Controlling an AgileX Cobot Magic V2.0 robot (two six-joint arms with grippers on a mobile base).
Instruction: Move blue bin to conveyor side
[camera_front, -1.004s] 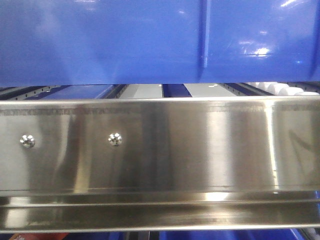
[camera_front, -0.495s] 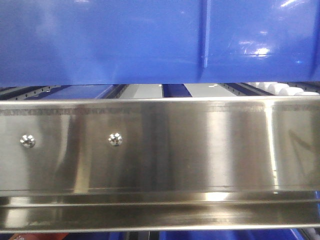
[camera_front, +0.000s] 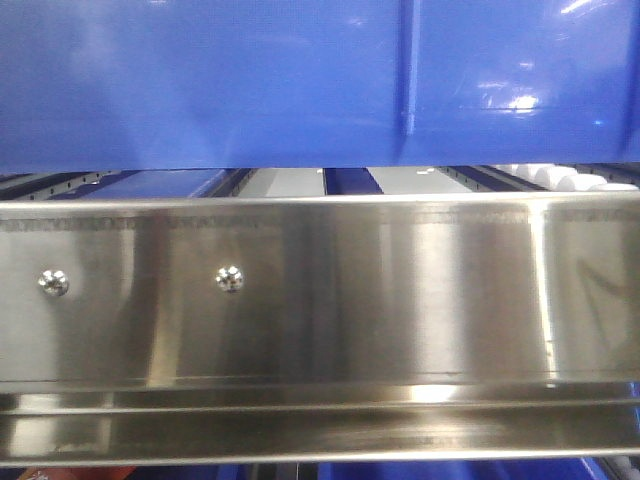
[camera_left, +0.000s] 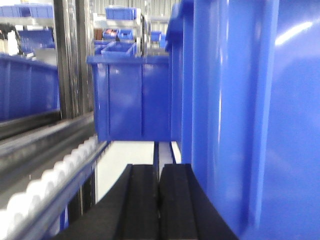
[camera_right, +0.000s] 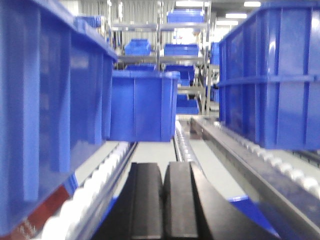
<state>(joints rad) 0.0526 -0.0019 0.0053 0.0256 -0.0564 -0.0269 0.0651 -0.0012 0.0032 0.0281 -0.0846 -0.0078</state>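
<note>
The blue bin fills the top of the front view, its bottom edge just above the steel rail. In the left wrist view its glossy wall rises close on the right of my left gripper, which is shut with nothing between its black pads. The right wrist view has the bin's other wall close on the left of my right gripper, also shut and empty. Whether either gripper touches the bin cannot be told. The conveyor is in view.
A brushed-steel rail with two screws spans the front view, with pale rollers behind it. Roller tracks run ahead. Another blue crate stands further along the rack, and a large one at right.
</note>
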